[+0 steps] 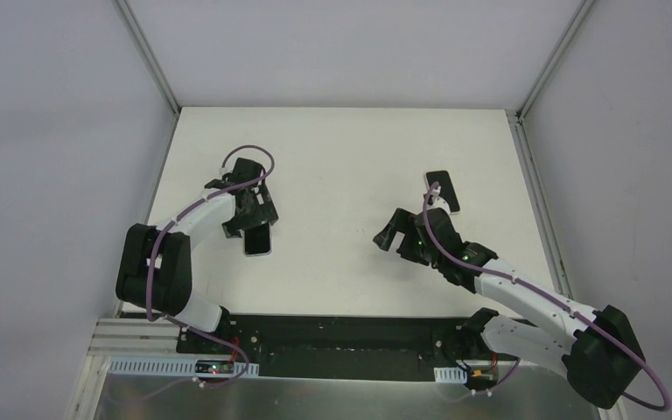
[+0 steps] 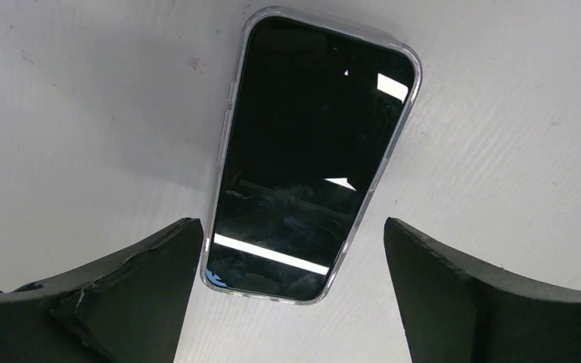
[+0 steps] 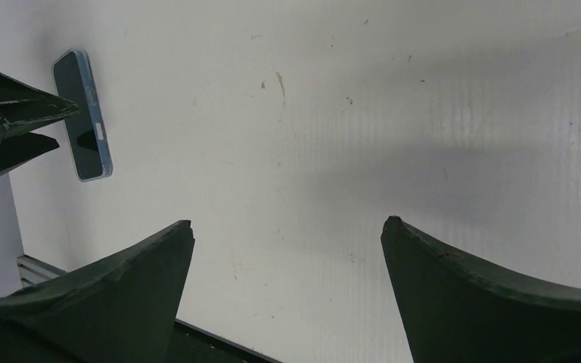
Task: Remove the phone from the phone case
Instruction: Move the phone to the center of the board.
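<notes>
The left claw (image 2: 291,223) stands wide, holding nothing. The near end of the phone (image 2: 310,151) lies between its fingers (image 2: 121,295), flat on the surface (image 2: 83,113) with the screen up. The rest of the phone runs straight ahead of the claw, tilted a little to its right. One finger sits just beside the phone's long edge, and I cannot tell whether it touches. The other finger stands apart from the opposite edge.

The phone sits in its case (image 2: 414,72), a thin clear rim hugging the dark glass all round. The phone is likely stiff, glossy and slippery, with a screen that could crack, so hard pinching on the glass is unwise. The case probably flexes at its corners. Lying flat, the phone gives no room underneath, so the long edges at the near end look like the best hold. One claw could pin the phone while a corner of the rim is peeled back.

Nothing lies between the fingers and the phone, and the surface ahead of the claw is bare.

Well off to the side, the right claw (image 3: 287,223) hangs wide too, with nothing between its fingers but bare surface. Just beyond it lies a dark flat slab (image 1: 444,191). I cannot tell what the slab is, and it blocks nothing.
</notes>
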